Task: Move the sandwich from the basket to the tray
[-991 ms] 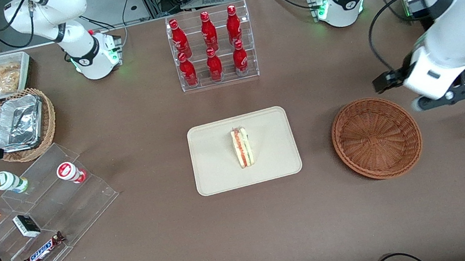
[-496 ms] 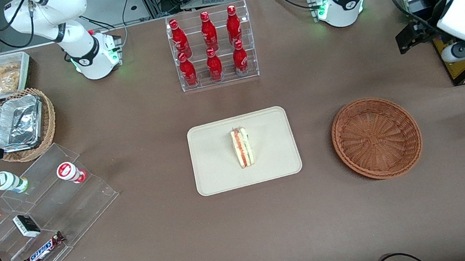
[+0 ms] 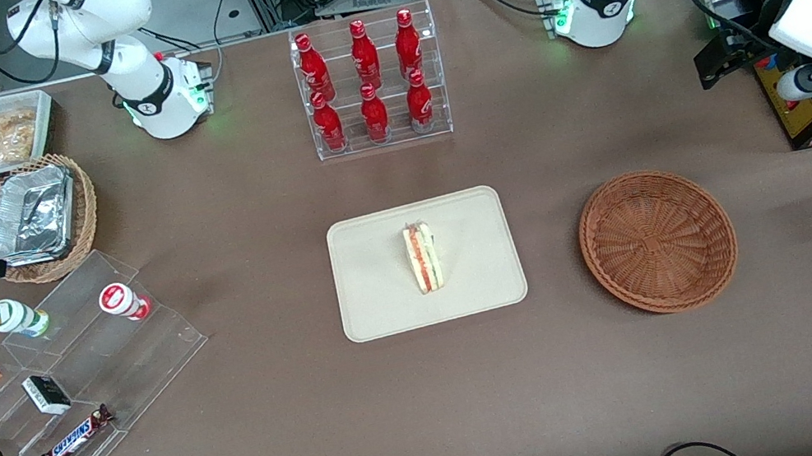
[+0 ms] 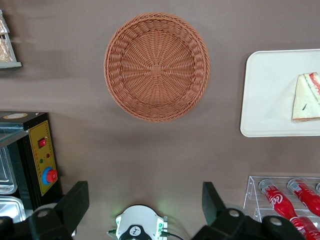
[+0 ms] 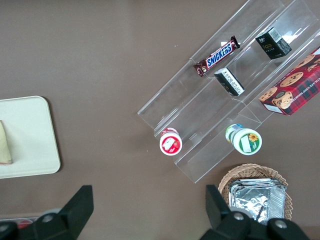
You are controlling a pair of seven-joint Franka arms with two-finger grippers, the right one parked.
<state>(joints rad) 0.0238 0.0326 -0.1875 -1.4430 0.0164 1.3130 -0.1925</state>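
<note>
The sandwich (image 3: 423,258) lies on the tray (image 3: 385,298), near its middle, with its red and green filling edge facing up toward the front camera; the wrist camera also shows it on the tray (image 4: 270,95) as a pale wedge (image 4: 306,97). The basket (image 3: 657,240) sits on the brown table (image 3: 286,450) beside the tray, toward the working arm's end, with nothing inside it. The gripper (image 4: 145,207) is raised high above the table near that end, well apart from basket and tray, its fingers (image 4: 75,202) spread wide and holding nothing. A clear rack of red bottles (image 3: 370,84) stands farther from the front camera than the tray.
</note>
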